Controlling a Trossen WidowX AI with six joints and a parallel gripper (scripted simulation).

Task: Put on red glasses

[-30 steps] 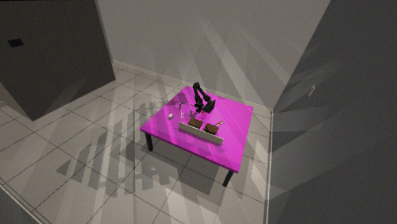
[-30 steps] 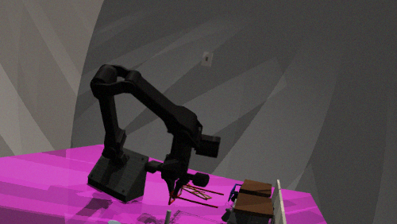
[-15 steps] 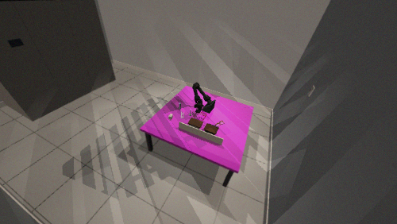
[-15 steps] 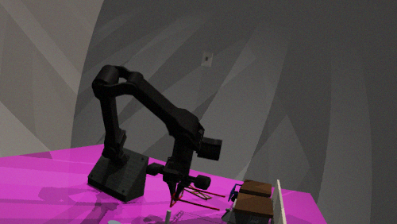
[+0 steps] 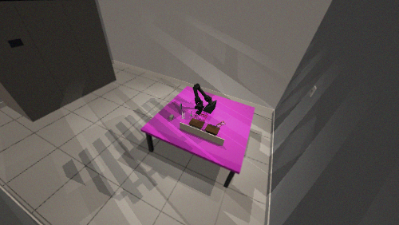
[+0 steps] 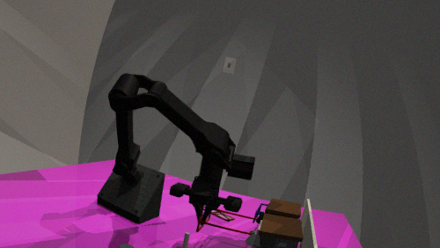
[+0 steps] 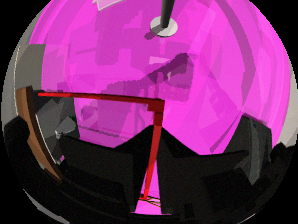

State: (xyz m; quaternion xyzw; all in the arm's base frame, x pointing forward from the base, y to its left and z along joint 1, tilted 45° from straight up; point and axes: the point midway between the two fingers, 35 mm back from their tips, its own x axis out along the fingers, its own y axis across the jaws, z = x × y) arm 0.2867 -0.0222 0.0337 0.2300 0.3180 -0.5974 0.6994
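Note:
My gripper (image 6: 199,226) (image 7: 154,129) is shut on the front frame of the red glasses (image 6: 229,227) (image 7: 100,97), above the table. Their temples point toward the two display heads, with the tips near the heads' front side; contact cannot be told. The nearer head has a brown top (image 6: 282,227) and a grey front; the farther head has a brown top (image 6: 283,207) and blue glasses (image 6: 258,214) at its front. In the top view the brown tops (image 5: 196,123) (image 5: 212,129) stand side by side. No green tag can be made out.
A white board (image 5: 201,134) (image 6: 311,224) stands behind the heads. Other thin-framed glasses (image 6: 223,215) lie beyond the gripper. A post on a round white base (image 7: 164,26) stands to one side. A small grey object (image 5: 171,117) sits farther out on the magenta table (image 5: 235,155).

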